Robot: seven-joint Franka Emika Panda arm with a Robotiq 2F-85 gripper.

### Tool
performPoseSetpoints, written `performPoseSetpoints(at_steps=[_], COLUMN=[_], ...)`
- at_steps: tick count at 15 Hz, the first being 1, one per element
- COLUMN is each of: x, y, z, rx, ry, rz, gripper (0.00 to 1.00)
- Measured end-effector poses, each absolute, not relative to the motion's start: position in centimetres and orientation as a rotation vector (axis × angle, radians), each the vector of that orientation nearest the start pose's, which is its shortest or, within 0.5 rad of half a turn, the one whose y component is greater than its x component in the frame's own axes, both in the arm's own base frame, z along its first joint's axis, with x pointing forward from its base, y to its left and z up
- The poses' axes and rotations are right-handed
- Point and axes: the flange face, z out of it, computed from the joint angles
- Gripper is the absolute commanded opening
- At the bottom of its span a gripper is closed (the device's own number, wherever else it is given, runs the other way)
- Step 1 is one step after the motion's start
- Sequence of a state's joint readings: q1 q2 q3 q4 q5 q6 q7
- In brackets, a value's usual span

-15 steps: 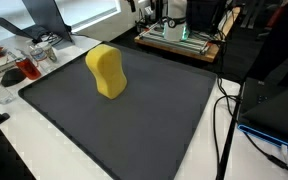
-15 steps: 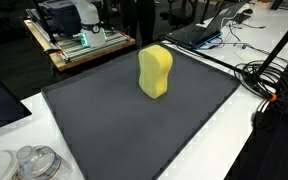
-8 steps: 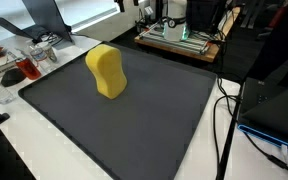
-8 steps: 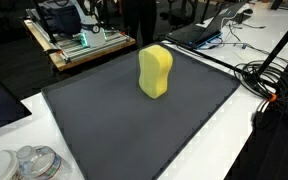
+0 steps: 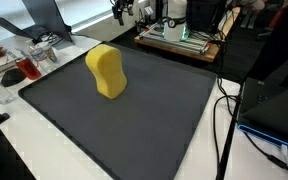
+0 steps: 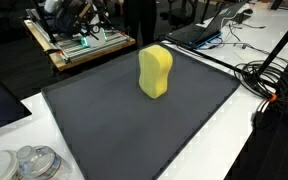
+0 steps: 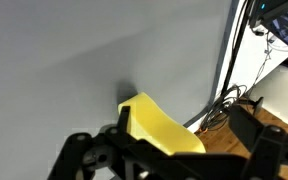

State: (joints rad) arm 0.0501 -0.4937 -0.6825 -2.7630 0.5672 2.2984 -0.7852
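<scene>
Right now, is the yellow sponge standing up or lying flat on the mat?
Standing up. In both exterior views the yellow sponge rests on a narrow edge on the dark mat, taller than wide, nothing touching it.

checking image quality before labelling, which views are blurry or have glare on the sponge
Wrist view: the gripper at the bottom edge is dark and out of focus; the yellow sponge is fairly sharp, with a short shadow on the mat. Both exterior views: sponge evenly lit, sharp, no glare; in an exterior view only the window strip is bright.
</scene>
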Motion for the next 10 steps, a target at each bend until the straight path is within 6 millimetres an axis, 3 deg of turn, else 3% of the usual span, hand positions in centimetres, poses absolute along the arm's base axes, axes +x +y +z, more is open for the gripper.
performPoseSetpoints(at_steps=[5,7,10], x=[32.0,33.6,37.7], y=[-20.3,-20.7,-21.3], z=[29.1,28.2,28.1], rx=[-2.456,-2.474,-2.497], ry=[0.191,0.115,-0.002], rz=[-0.379,-0.304,-0.202], gripper=[1.0,1.0,1.0])
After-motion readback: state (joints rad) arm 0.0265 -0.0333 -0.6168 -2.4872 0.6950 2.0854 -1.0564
